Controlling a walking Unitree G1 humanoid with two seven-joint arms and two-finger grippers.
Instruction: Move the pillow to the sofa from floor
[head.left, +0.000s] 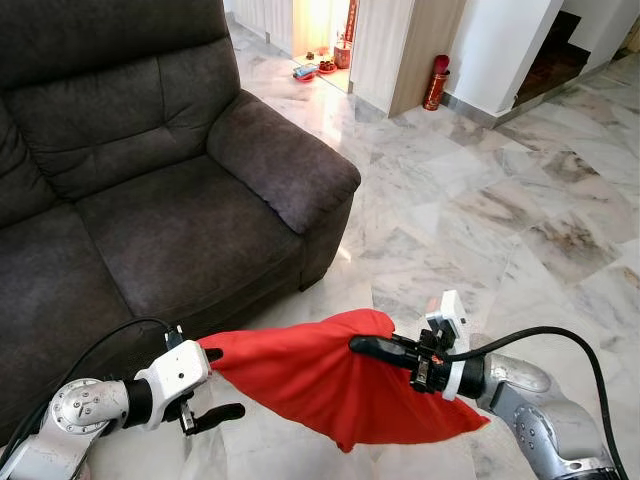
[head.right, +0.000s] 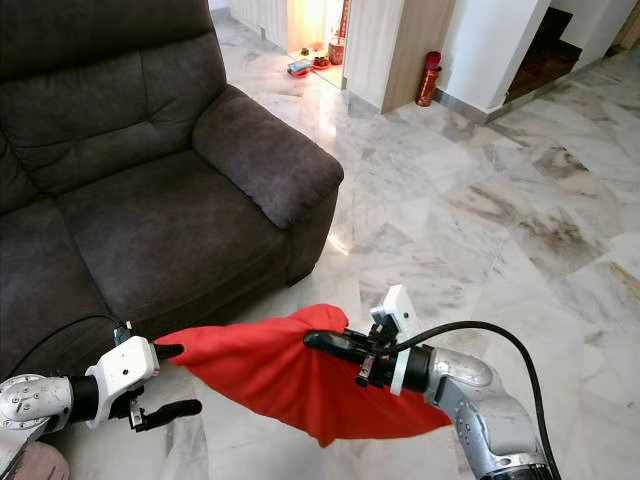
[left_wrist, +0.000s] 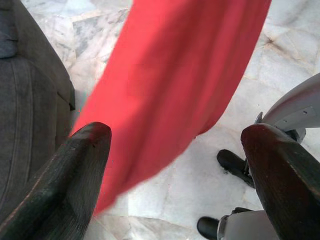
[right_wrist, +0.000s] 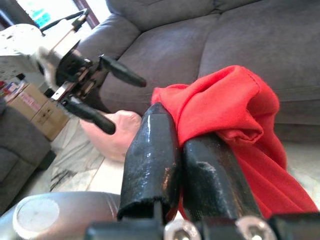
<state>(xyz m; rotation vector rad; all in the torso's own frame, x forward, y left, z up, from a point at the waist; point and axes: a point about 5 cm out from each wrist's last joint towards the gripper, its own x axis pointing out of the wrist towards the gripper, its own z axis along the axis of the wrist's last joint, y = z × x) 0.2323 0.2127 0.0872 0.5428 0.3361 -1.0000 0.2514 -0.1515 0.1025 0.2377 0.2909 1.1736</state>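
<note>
A: Hanging off the floor between both arms is the limp red fabric pillow (head.left: 330, 385), just in front of the dark grey upholstered sofa (head.left: 170, 230).

B: Right gripper (head.left: 385, 349) is pinching its upper edge, fingers clamped. Left gripper (head.left: 212, 385) is spread apart, nothing gripped.

A: Lift done; placing on the seat is remaining.

B: No readable writing.

No legible text or labels anywhere.
</note>
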